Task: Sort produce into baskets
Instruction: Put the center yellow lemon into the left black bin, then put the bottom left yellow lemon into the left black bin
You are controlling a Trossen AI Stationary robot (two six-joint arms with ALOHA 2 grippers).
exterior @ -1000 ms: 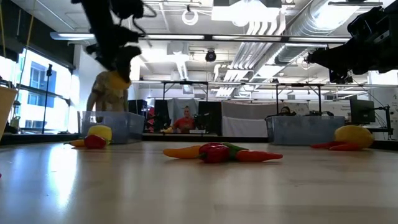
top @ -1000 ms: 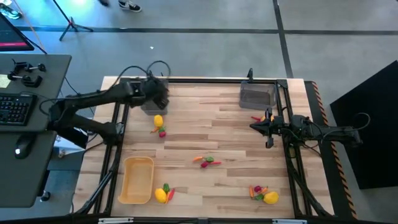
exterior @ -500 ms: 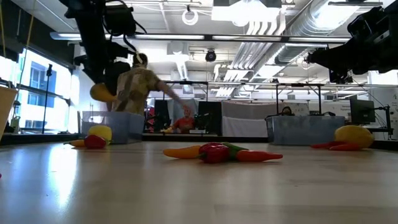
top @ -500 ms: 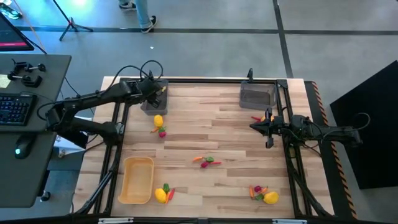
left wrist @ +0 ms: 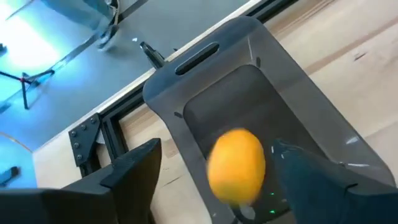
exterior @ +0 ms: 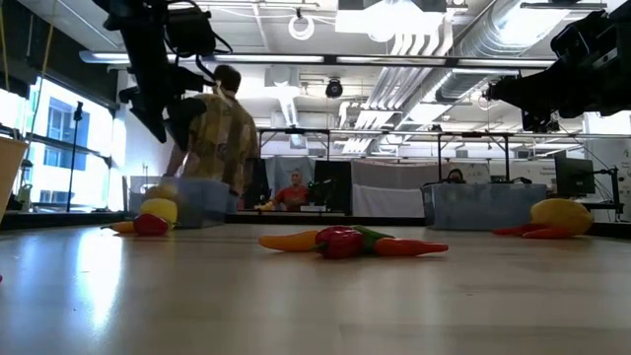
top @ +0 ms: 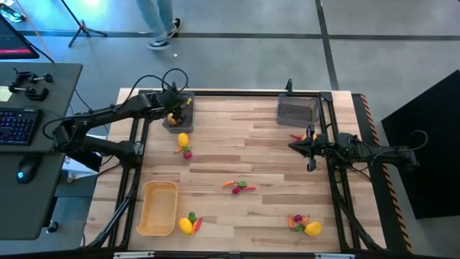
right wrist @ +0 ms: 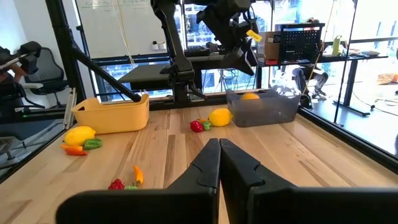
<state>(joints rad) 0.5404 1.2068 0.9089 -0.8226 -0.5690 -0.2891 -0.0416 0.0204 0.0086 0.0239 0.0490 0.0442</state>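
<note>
My left pincer (left wrist: 211,171) is hovering with its fingers spread apart over the far-left dark grey bin (top: 175,119), and an orange fruit (left wrist: 236,165) is loose below them, in the bin. My right pincer (right wrist: 219,163) is waiting at the right side of the counter (top: 244,155), fingers pressed together on nothing. I am counting three baskets: this bin, a second dark grey bin (top: 297,110) at the far right, and one tan-yellow tray (top: 158,207) at the near left. Five clusters of produce are lying on the counter: one (top: 184,144) just near of the left bin, one (top: 239,186) in the middle, one (top: 190,224) beside the tray, one (top: 305,224) at the near right, and a red piece (top: 295,136) near the right bin.
</note>
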